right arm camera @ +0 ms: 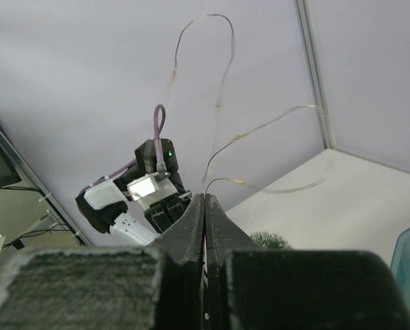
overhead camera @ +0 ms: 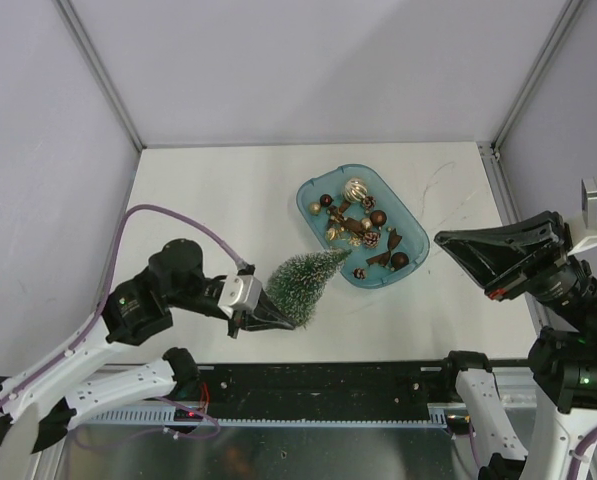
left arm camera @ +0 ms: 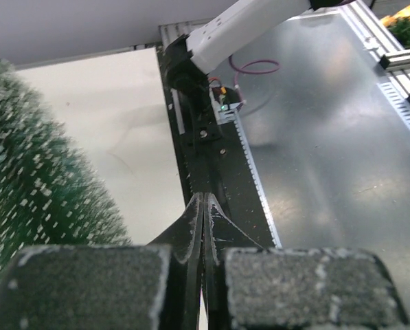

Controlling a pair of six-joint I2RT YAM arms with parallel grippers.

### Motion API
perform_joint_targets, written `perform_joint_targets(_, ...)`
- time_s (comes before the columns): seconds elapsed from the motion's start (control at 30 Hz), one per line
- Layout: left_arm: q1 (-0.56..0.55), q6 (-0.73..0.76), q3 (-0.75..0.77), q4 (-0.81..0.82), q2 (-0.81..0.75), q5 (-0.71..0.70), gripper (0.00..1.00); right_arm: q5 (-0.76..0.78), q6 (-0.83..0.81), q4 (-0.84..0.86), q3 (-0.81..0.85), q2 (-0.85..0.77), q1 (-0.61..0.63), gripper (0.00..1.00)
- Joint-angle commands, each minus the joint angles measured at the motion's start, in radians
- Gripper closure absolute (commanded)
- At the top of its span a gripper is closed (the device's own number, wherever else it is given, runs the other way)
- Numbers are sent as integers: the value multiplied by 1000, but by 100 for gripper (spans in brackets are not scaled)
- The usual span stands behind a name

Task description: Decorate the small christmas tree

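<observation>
The small christmas tree [overhead camera: 306, 283] has green frosted bristles and lies tilted, its tip toward the teal tray [overhead camera: 320, 194]. Its base is hidden behind my left gripper [overhead camera: 278, 320]. In the left wrist view my left gripper [left arm camera: 205, 201] is shut with nothing between the jaws, and the tree [left arm camera: 33, 185] presses along its left side. My right gripper [overhead camera: 440, 239] is raised at the right. In the right wrist view it [right arm camera: 205, 196] is shut on a thin wire string of lights [right arm camera: 218, 103] that loops upward from the tips. The treetop [right arm camera: 270, 240] shows below.
The tray holds several brown, gold and silver ornaments [overhead camera: 363, 225]. Grey walls enclose the white table [overhead camera: 208, 200]. A black and metal rail [left arm camera: 314, 137] runs along the near edge between the arm bases.
</observation>
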Motion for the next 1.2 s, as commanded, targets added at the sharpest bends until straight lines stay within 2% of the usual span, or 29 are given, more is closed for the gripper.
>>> perform_joint_targets(0.0, 17, -1, -31, 12, -51, -74, 100, -7, 91, 179, 11, 35, -16, 100)
perform_joint_targets(0.23, 53, -34, -66, 83, -79, -122, 100, 2, 101, 244, 10, 83, -13, 100)
perform_joint_targets(0.37, 67, -50, -47, 112, -60, -138, 100, -26, 126, 348, 1, 116, -9, 100)
perform_joint_targets(0.43, 73, -64, -25, 123, -40, -130, 98, -38, 62, 292, 1, 105, 2, 100)
perform_joint_targets(0.57, 77, -122, 12, 144, 4, -38, 85, 24, -220, -81, -63, 24, 34, 100)
perform_joint_targets(0.73, 52, -197, 32, 196, 77, 28, 78, 99, -371, -320, -178, -109, 75, 100)
perform_joint_targets(0.87, -13, -181, 79, 225, 157, -17, 73, 56, -369, -390, -182, -174, 111, 100)
perform_joint_targets(1.0, -84, -130, 141, 226, 247, -85, 62, -19, -344, -370, -178, -209, 121, 100)
perform_joint_targets(1.17, -158, -48, 222, 190, 341, -148, 55, -95, -354, -364, -170, -232, 146, 100)
